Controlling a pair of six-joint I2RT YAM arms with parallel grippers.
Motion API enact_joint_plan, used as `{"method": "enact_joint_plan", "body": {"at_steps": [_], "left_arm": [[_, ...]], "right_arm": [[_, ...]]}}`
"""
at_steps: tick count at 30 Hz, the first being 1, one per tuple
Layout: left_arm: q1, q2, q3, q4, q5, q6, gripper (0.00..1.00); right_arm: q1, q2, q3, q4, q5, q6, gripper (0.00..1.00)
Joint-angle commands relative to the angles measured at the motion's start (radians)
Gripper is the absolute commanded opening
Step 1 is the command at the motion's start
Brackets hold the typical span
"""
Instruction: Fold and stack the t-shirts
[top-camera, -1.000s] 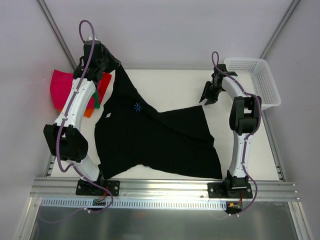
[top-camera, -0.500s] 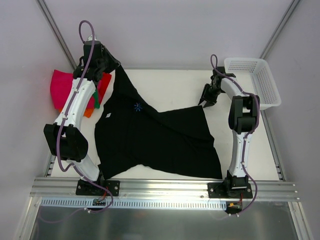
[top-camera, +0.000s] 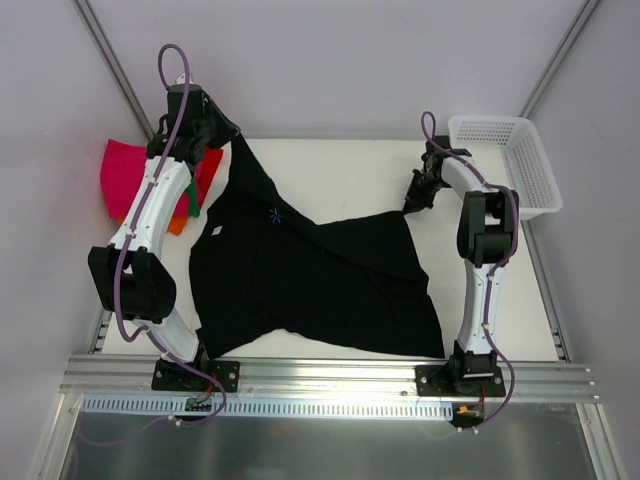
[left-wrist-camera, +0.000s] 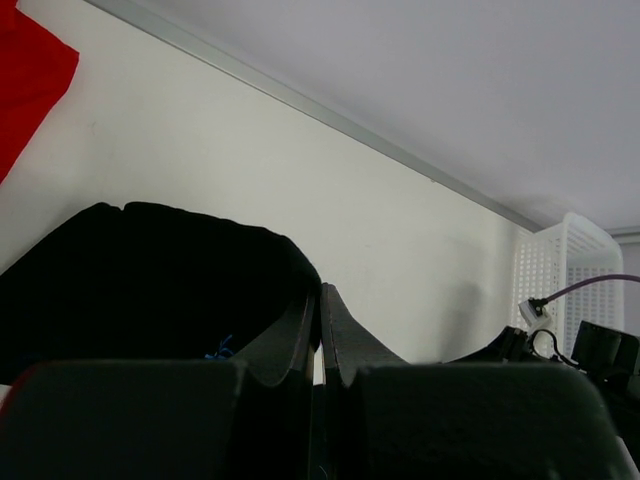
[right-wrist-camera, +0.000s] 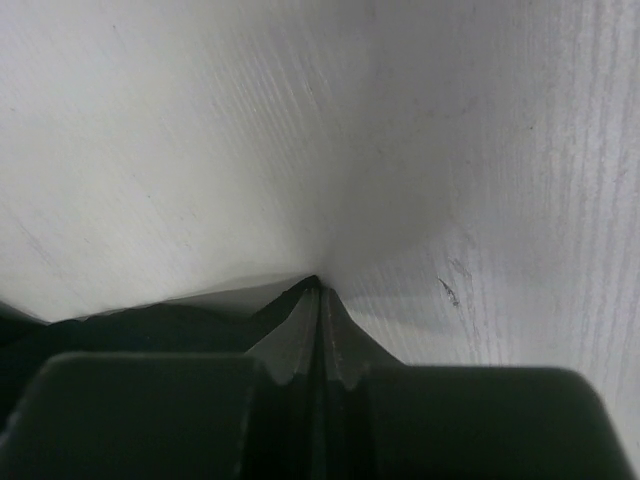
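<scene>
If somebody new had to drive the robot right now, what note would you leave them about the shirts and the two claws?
Left gripper: shut on the far-left edge of the black t-shirt, which seems held up off the table.
Right gripper: shut low at the table, apparently pinching the shirt's far-right corner.
Where: the black t-shirt lies mostly spread and rumpled mid-table. The pile at the far left holds the magenta-pink shirt, red shirt, orange shirt and green shirt. The white mesh basket is at the far right.
Done: the pile.
Left: fold the black t-shirt and stack it.
</scene>
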Motion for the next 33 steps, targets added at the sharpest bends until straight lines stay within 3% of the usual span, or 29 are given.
{"method": "enact_joint_plan", "body": {"at_steps": [1,9,19,25,33], "left_arm": [[0.013,-0.011,-0.015,0.033,0.026,-0.009,0.0],[0.017,-0.008,-0.018,0.031,0.024,-0.003,0.0],[0.023,0.022,-0.007,0.033,0.02,0.006,0.0],[0.031,0.053,0.01,0.033,0.015,0.015,0.0],[0.06,0.114,0.039,0.033,0.021,0.02,0.0]], "right_arm": [[-0.005,0.005,0.007,-0.003,-0.019,0.009,0.0],[-0.012,-0.082,-0.041,0.026,0.031,0.02,0.01],[-0.015,-0.26,-0.065,0.026,0.229,0.006,0.0],[-0.029,-0.281,0.002,0.023,0.285,-0.008,0.01],[-0.052,-0.182,0.243,-0.065,0.332,-0.032,0.0]]}}
